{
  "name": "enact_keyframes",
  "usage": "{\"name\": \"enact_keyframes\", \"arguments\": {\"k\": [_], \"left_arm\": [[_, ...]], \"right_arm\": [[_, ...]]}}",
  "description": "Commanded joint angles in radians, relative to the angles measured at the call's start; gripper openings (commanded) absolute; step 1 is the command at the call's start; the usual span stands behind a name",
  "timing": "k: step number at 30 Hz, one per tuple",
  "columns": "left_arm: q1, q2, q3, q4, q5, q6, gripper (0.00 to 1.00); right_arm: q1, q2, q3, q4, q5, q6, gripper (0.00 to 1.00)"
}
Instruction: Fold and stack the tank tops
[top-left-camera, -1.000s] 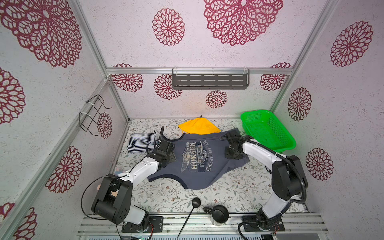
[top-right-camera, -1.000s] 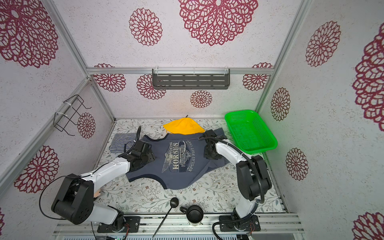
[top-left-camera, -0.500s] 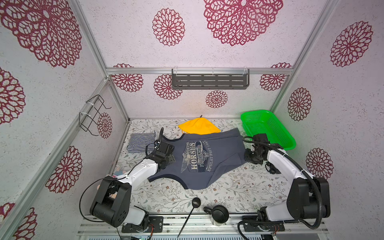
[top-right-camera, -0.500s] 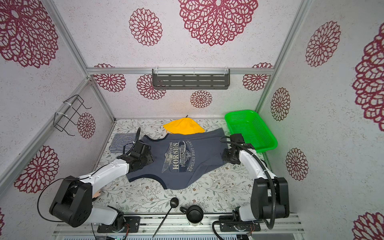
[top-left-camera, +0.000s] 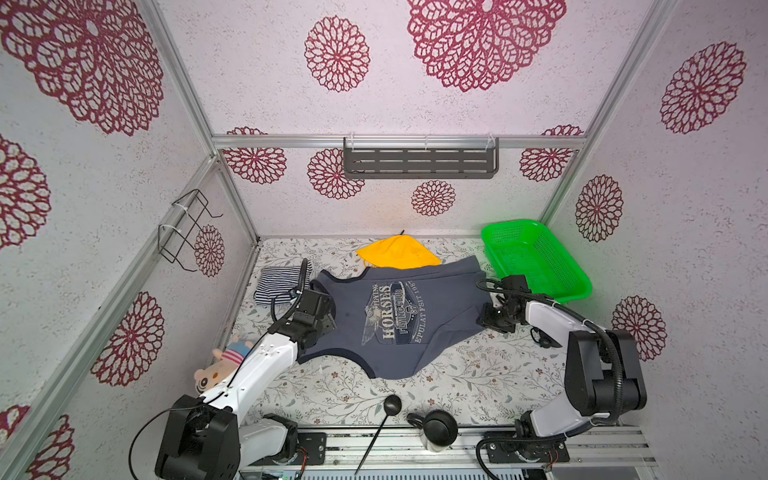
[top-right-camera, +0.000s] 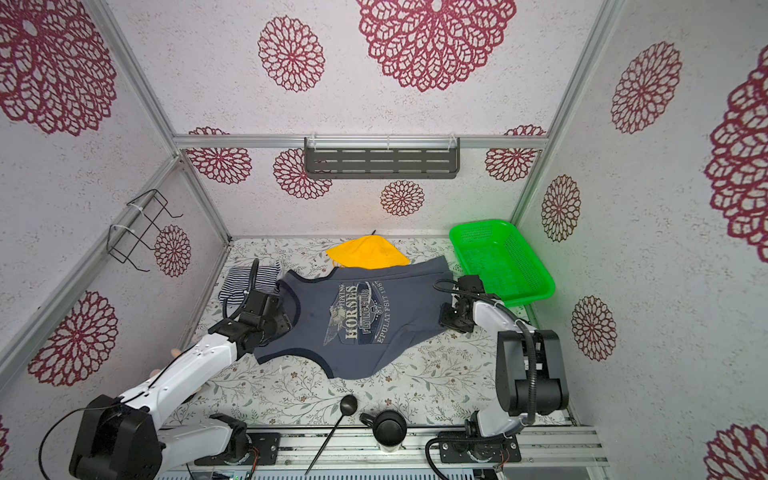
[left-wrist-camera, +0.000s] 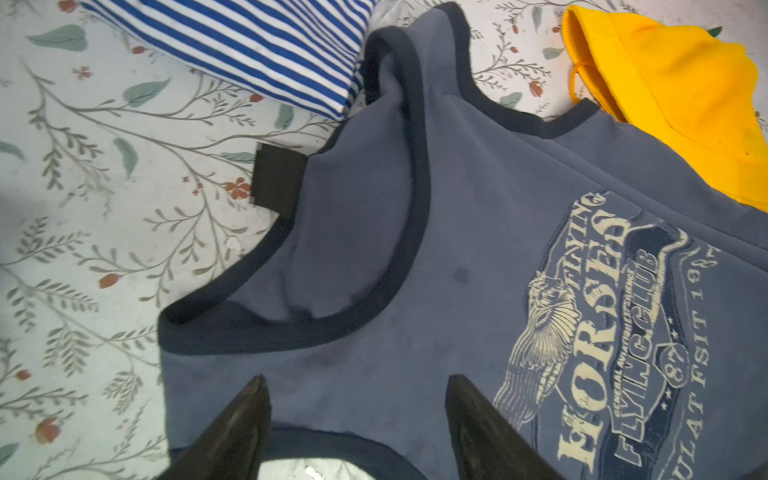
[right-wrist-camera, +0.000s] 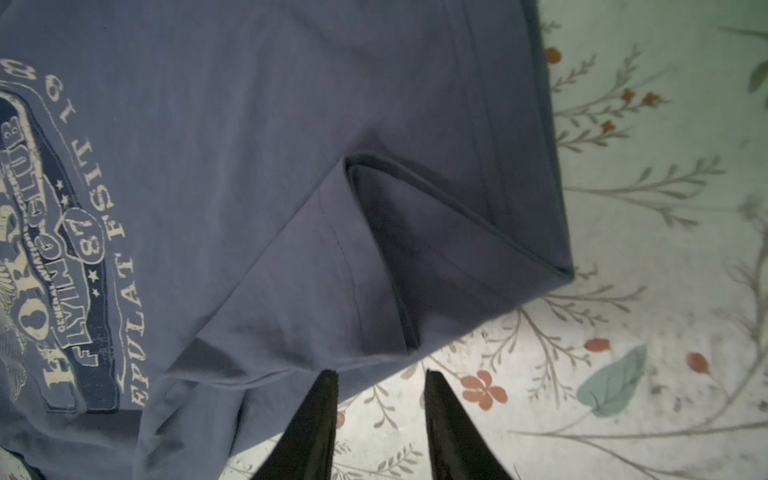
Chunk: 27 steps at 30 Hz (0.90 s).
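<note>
A slate blue-grey tank top with a cream "Horses" print lies spread on the floral table, neck to the left and hem to the right. My left gripper hovers open over its shoulder and armhole. My right gripper stands open at the hem's near corner. One of its fingertips overlaps the cloth edge, and bare table shows between the two. A flap of the hem is turned over there. A folded navy-and-white striped tank top lies at the back left.
A yellow cloth hat touches the top's far edge. A green basket stands at the back right. A black ladle and a black mug sit at the front edge. A plush toy lies beside the left arm.
My right gripper left the hem end of the blue-grey top, swung out past its hem to the right, then came back to the hem's near corner. The left arm drew back to the left and toward the front.
</note>
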Motion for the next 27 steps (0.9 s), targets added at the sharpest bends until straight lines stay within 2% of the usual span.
{"name": "enact_keyframes", "arguments": {"k": [1, 4, 6, 7, 10, 20, 27], "left_arm": [[0.021, -0.033, -0.008, -0.027, -0.009, -0.015, 0.71], [0.027, -0.042, -0.004, -0.037, -0.012, -0.015, 0.71], [0.029, -0.042, -0.004, -0.035, -0.014, -0.014, 0.70], [0.030, -0.039, -0.002, -0.035, -0.012, -0.013, 0.70], [0.032, -0.035, 0.006, -0.041, -0.014, -0.008, 0.71], [0.056, -0.043, 0.028, -0.094, -0.011, 0.006, 0.73], [0.079, -0.045, 0.069, -0.234, -0.014, 0.023, 0.85]], "right_arm": [[-0.005, 0.020, 0.004, 0.042, -0.043, -0.022, 0.38], [-0.006, 0.027, -0.007, 0.045, -0.045, -0.024, 0.36], [-0.006, 0.028, -0.010, 0.045, -0.050, -0.023, 0.28], [-0.005, 0.025, -0.010, 0.043, -0.053, -0.020, 0.23], [-0.004, -0.006, -0.005, 0.001, -0.036, -0.014, 0.00], [-0.003, -0.202, 0.080, -0.541, 0.242, 0.041, 0.00], [0.001, -0.353, 0.029, -0.783, 0.244, 0.139, 0.00]]}}
